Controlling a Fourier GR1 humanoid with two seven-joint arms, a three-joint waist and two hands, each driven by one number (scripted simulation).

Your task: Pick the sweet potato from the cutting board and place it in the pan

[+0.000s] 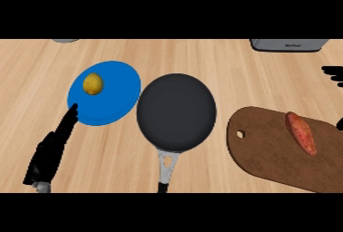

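Observation:
A reddish-orange sweet potato lies on the dark brown cutting board at the lower right. The black pan sits in the middle of the counter, empty, with its handle pointing toward me. My left hand stands at the lower left with straight fingers pointing up, their tips at the edge of the blue plate. Only the black fingertips of my right hand show at the right edge, above the board and apart from the sweet potato.
A blue plate left of the pan holds a yellow potato. A grey appliance sits at the back right, and a grey object peeks in at the back left.

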